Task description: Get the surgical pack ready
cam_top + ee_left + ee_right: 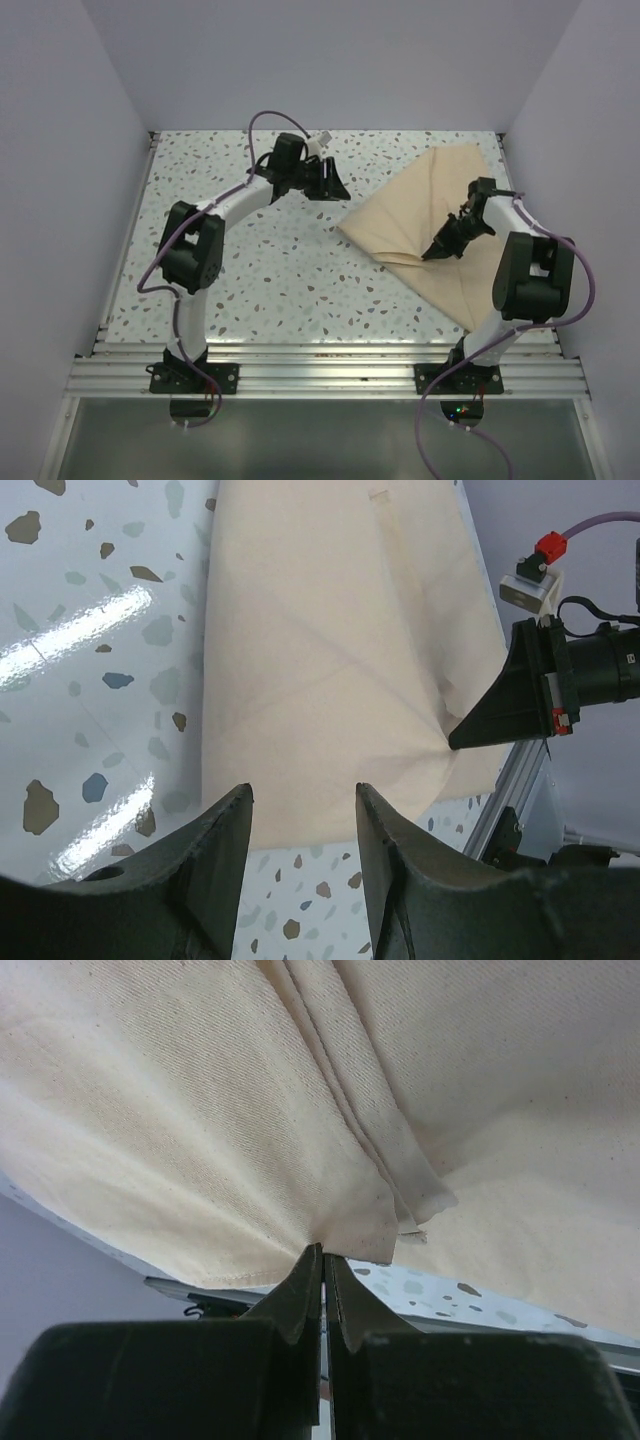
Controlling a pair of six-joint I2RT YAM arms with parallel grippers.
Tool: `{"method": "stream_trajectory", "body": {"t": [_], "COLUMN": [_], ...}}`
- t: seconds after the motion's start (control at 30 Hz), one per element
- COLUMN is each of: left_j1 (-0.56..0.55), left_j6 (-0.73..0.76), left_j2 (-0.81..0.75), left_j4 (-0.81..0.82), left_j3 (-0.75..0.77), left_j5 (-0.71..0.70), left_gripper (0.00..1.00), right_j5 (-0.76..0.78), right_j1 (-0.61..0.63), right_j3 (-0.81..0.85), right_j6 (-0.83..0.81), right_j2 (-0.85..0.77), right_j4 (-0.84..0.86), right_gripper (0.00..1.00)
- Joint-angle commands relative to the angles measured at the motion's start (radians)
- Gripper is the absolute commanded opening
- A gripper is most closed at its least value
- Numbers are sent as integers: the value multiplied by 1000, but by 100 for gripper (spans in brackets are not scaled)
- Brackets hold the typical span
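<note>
On the right half of the speckled table [270,280] lies the folded tan cloth sheet [420,205]; from above, the right gripper [435,254] meets its near fold, yet only the right wrist view shows the fingers pinched tight on the layered hem; the left gripper [335,188] hangs near the sheet's left edge, its own wrist view showing the fingers partly open, holding nothing.

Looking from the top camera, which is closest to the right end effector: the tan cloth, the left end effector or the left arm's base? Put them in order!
1. The tan cloth: pinched in the right end effector itself.
2. The left end effector: up and left, just past the cloth's corner.
3. The left arm's base: bottom left, farthest.
</note>
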Motion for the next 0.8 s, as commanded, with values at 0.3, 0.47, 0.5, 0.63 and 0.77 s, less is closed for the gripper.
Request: {"method": "stream_trajectory", "body": {"t": [0.3,0.47,0.5,0.63,0.77], "left_j1": [-16,-55,-71,-115,-158], "left_j6": [-40,-80,-84,-91,-103], "left_j2": [118,156,170,201,212], "left_j4": [15,55,61,74,98], "left_j3": [139,161,162,173,146], "left_j5": [96,143,153,179,208], "left_gripper": [49,45,44,39,31], "right_j5": [99,123,129,146,184], "right_j1": [1,-1,-1,-1,-2], "right_j3": [-74,-95,-97,-106,-28], "right_j6": [-57,-70,-76,-100,-160], "right_j2": [-47,-35,-31,-31,-41], "right_j4": [-43,-40,-40,-42,-92], "right_gripper": [0,0,0,0,23]}}
